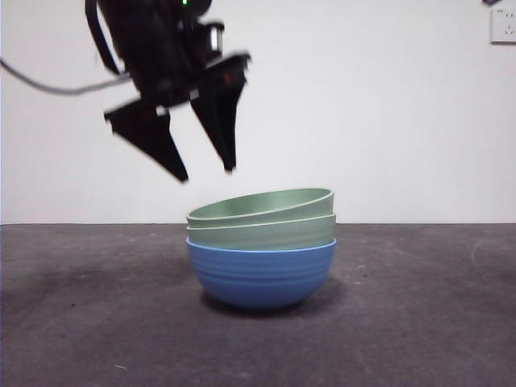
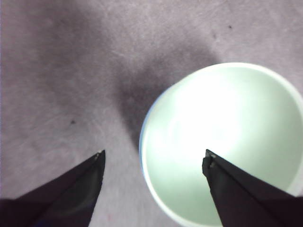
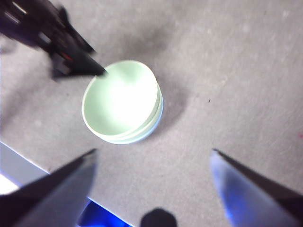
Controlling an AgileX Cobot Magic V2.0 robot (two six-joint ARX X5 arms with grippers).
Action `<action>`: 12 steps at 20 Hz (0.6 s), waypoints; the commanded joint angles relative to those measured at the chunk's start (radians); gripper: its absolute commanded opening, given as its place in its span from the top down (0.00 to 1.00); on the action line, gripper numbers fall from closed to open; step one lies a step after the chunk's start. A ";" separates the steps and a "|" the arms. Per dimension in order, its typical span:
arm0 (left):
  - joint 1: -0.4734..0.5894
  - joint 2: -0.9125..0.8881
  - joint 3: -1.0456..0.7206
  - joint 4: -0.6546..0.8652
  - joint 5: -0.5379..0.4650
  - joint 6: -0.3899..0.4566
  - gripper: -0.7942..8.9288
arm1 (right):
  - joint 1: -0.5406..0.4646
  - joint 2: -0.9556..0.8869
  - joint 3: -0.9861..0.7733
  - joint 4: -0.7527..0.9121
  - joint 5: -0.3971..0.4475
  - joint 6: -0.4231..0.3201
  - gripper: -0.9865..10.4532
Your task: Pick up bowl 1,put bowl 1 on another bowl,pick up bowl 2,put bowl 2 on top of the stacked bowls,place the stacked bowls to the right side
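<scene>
At table centre the stacked bowls (image 1: 262,246) sit complete, blue under two pale green, top one slightly tilted; left gripper (image 1: 205,171) hovers just above their rim, jaws spread and empty, right gripper (image 3: 151,156) waits released well apart; shifting stack rightward remains.

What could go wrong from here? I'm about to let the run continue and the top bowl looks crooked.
1. The top green bowl sits tilted in the stacked bowls, not fully nested; lifting or sliding the stack may tip it off.
2. The left gripper hangs open above the stack's rim; coming down off-centre, a jaw could strike the raised rim and shove the stack.
</scene>
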 commanded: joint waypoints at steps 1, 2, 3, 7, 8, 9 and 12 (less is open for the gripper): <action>-0.003 -0.017 0.092 -0.115 -0.004 0.061 0.56 | 0.001 0.061 -0.003 0.018 -0.001 0.009 0.50; -0.003 -0.024 0.145 -0.180 -0.006 0.079 0.56 | 0.001 0.101 -0.003 0.032 -0.008 0.010 0.50; -0.003 -0.029 0.187 -0.226 -0.008 0.090 0.56 | 0.001 0.138 -0.003 0.052 -0.021 0.014 0.50; -0.003 -0.091 0.327 -0.357 -0.032 0.120 0.56 | -0.001 0.328 -0.003 0.189 -0.069 0.060 0.50; -0.003 -0.116 0.342 -0.368 -0.032 0.122 0.56 | -0.002 0.379 -0.003 0.217 -0.076 0.075 0.50; -0.003 -0.146 0.343 -0.368 -0.034 0.122 0.56 | -0.004 0.430 -0.003 0.241 -0.076 0.081 0.50; -0.003 -0.228 0.344 -0.384 -0.039 0.122 0.56 | -0.011 0.568 -0.003 0.301 -0.102 0.106 0.50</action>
